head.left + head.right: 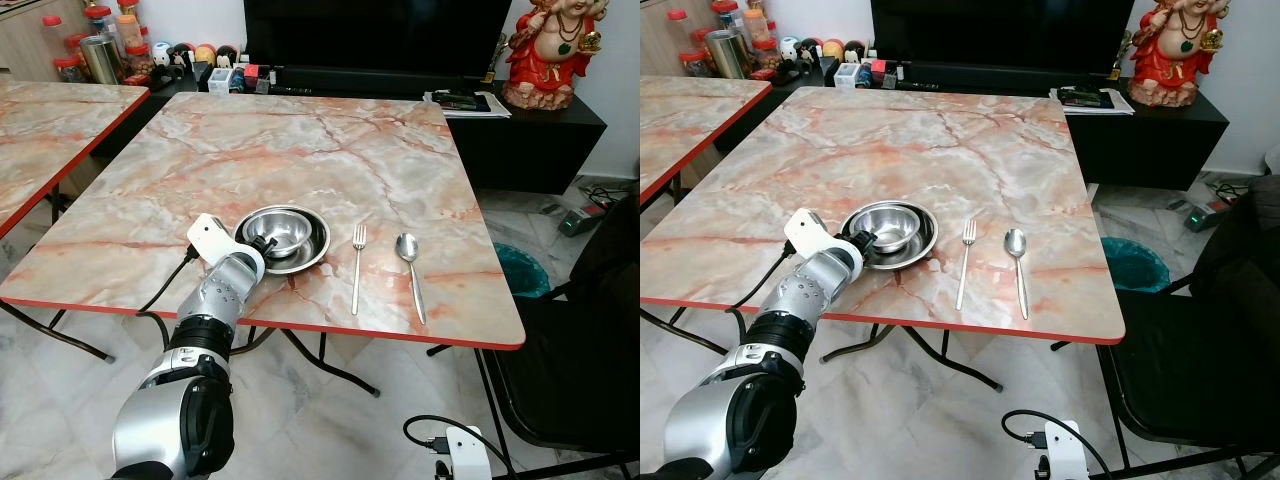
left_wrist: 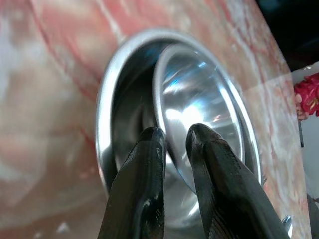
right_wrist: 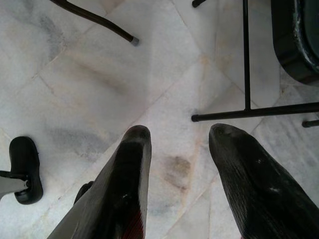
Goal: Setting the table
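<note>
A steel bowl [image 1: 280, 230] sits inside a shallow steel plate [image 1: 319, 249] near the front edge of the marble table [image 1: 300, 140]. My left gripper [image 1: 262, 244] reaches in from the front left. In the left wrist view its fingers [image 2: 149, 164] are open astride the bowl's rim [image 2: 160, 99], one inside and one outside. A fork [image 1: 357, 265] lies just right of the plate, and a spoon [image 1: 408, 250] lies right of the fork, both pointing away from me. My right gripper [image 3: 179, 132] hangs open over the tiled floor.
A second marble table [image 1: 40, 130] stands at the left. A black chair [image 1: 580, 350] stands at the table's right front corner, with a teal bin [image 1: 522, 270] behind it. A dark cabinet holding a red statue [image 1: 550, 50] and jars [image 1: 100, 50] lines the back wall.
</note>
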